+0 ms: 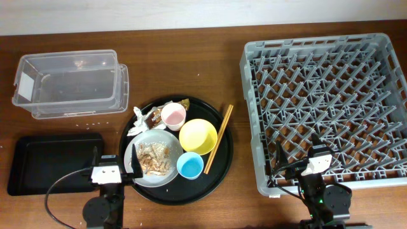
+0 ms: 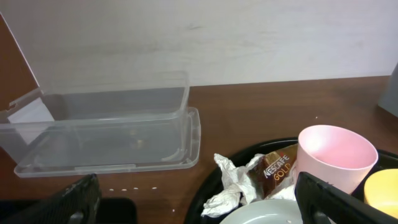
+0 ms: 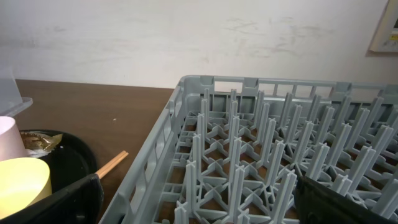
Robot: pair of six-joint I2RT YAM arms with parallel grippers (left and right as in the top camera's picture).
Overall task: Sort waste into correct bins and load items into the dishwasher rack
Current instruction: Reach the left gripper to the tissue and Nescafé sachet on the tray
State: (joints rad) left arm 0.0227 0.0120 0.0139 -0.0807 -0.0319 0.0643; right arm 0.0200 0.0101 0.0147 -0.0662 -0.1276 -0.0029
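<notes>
- Overhead view is showing one pink cup point(image 1: 173, 116), one light-blue cup point(image 1: 189, 166), one yellow bowl point(image 1: 198, 136), one plate point(image 1: 170, 151) and one pair of chopsticks point(image 1: 220, 131), all sitting on a round black tray point(image 1: 219, 173).
- A brown wooden surface point(image 1: 191, 51) is meeting a pale wall point(image 1: 191, 11).
- Food scraps point(image 1: 152, 158) are lying on the plate, with a napkin point(image 1: 137, 121) and a wrapper point(image 1: 152, 116) beside the pink cup.
- The clear box point(image 1: 70, 83) and black rectangular tray point(image 1: 51, 162) are sitting on the left, the dishwasher rack point(image 1: 251, 114) on the right.
- The left gripper point(image 2: 196, 183) and right gripper point(image 3: 199, 182) are both hanging released.

table point(image 1: 191, 70): dark brown wood, seen from above
clear box point(image 1: 70, 86): set on the table at the far left, towards the back edge
black rectangular tray point(image 1: 54, 162): laid just in front of the clear box
round black tray point(image 1: 222, 159): placed mid-table, between the black rectangular tray and the rack
rack point(image 1: 249, 114): grey, set at the right
</notes>
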